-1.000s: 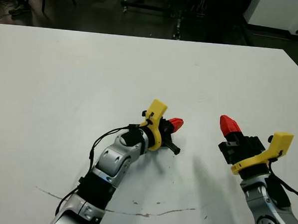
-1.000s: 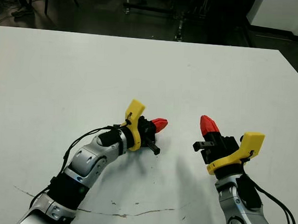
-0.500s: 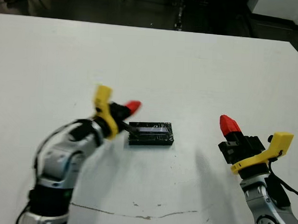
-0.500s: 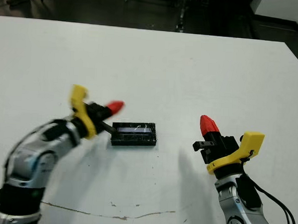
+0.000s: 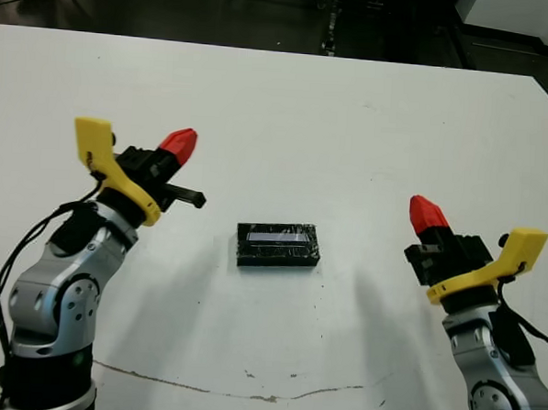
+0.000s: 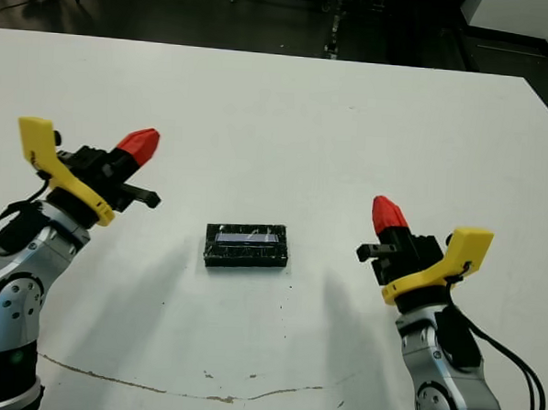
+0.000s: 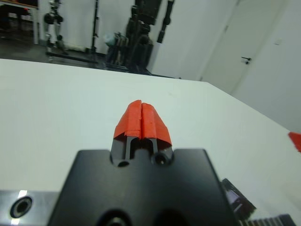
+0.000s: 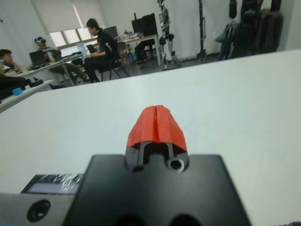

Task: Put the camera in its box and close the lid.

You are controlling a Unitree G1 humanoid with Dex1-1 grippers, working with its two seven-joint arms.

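1. Closed box (image 5: 277, 246) lies flat mid-worktop (image 5: 352, 126), glossy black lid (image 6: 247, 237) on top, roughly midway between both arms. The camera itself is not visible; likely inside, but that cannot be confirmed.
2. Left tool (image 5: 178, 145) is raised off the worktop, well to the box's left, red fingertips pressed together, holding nothing.
3. Right tool (image 5: 426, 214) is raised likewise on the box's right, fingertips together, empty.
4. Handling judgement: the box looks small, rigid and light, so it would slide if nudged. The shiny lid looks slippery and scratch-prone.
5. Best hold, if needed: pinch across the short width on the black side walls, not the glossy top. Press down gently to seat the lid.
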